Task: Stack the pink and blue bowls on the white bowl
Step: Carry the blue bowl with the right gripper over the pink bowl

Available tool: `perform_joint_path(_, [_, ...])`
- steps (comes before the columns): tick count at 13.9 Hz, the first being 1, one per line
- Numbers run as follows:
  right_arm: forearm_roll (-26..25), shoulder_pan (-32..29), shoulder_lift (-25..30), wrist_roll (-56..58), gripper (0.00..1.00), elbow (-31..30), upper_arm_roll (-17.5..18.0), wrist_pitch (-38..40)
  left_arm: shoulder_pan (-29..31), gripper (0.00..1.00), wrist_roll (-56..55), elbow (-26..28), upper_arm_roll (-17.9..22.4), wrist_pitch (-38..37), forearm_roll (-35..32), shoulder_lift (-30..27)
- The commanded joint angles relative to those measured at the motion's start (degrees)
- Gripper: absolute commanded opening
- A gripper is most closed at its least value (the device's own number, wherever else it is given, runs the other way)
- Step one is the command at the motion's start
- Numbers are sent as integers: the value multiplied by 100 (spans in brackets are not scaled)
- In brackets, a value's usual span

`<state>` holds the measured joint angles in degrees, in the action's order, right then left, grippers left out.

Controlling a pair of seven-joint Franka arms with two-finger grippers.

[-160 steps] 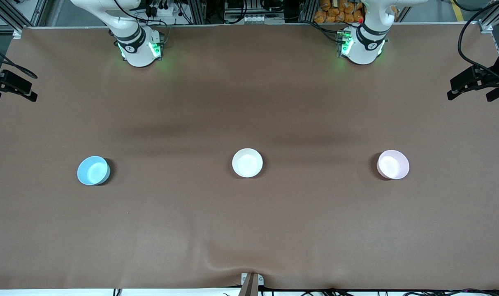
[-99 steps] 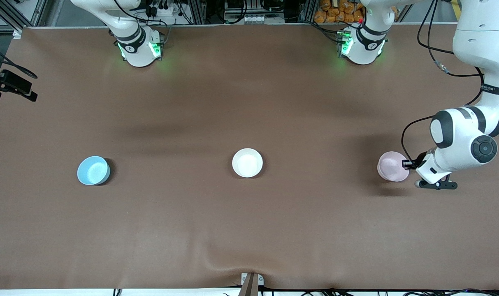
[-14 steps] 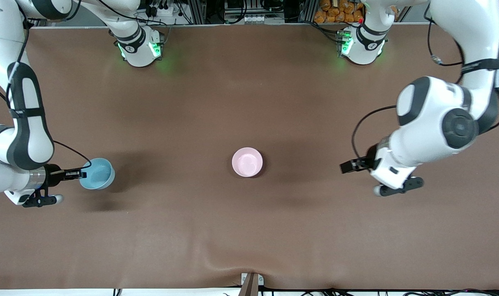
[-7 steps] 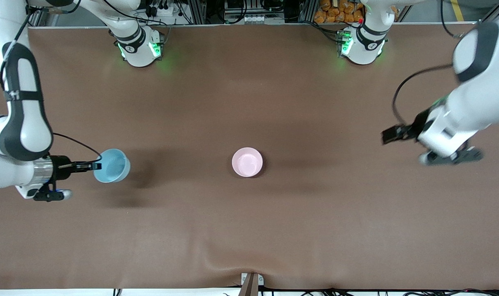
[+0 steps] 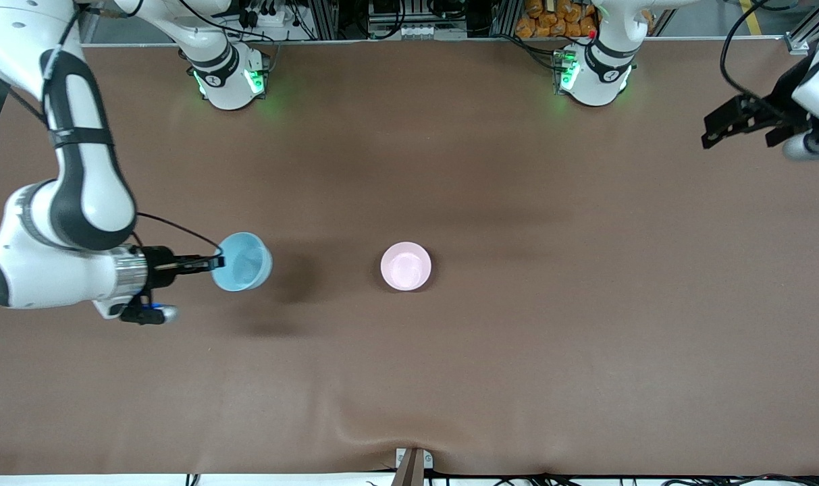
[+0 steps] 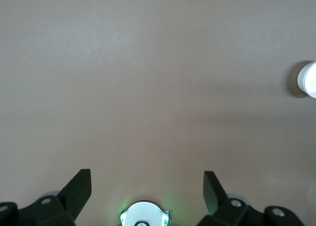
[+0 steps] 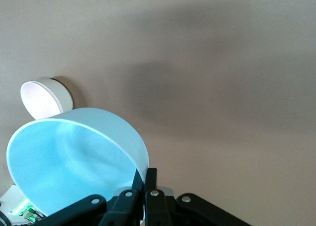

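The pink bowl (image 5: 406,266) sits at the table's middle; the white bowl is hidden under it. The light blue bowl (image 5: 244,262) hangs tilted above the table, between the right arm's end and the pink bowl. My right gripper (image 5: 210,263) is shut on its rim. The right wrist view shows the blue bowl (image 7: 74,157) pinched at its rim by the right gripper (image 7: 147,179), with the pink bowl (image 7: 45,95) farther off. My left gripper (image 5: 714,129) is open and holds nothing, up over the left arm's end of the table. From the left gripper (image 6: 146,186), the pink bowl (image 6: 308,79) shows at the frame's edge.
Brown cloth (image 5: 517,351) covers the whole table, with a wrinkle near the front camera's edge. The two arm bases (image 5: 228,77) (image 5: 595,74) stand along the edge farthest from that camera. A small bracket (image 5: 412,462) sits at the nearest edge.
The right gripper has lifted the blue bowl and carried it toward the pink bowl. The left arm has drawn away from the middle, up toward its own end of the table.
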<state>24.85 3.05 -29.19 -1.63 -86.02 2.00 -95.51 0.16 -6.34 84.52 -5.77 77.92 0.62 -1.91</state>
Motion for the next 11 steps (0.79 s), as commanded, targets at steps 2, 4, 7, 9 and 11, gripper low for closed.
perform_joint_path(2, [239, 756, 54, -1056, 0, -56, -33, -564, -306, 100, 440, 73, 576, 57, -106, -11])
perform_joint_path(4, [231, 1265, 54, -1741, 0, -56, -41, -915, -342, 100, 458, 47, 665, 83, -97, 42])
perform_joint_path(7, [222, 1776, -7, -2498, 0, -108, -50, -1426, -350, 100, 511, 47, 665, 118, -62, 33])
perform_joint_path(9, [222, 2005, -51, -2667, 0, -204, -50, -1584, -350, 100, 546, 47, 665, 206, -44, 42])
perform_joint_path(11, [239, 2208, -173, -2685, 0, -371, -42, -2039, -350, 100, 564, 55, 665, 224, -27, 42])
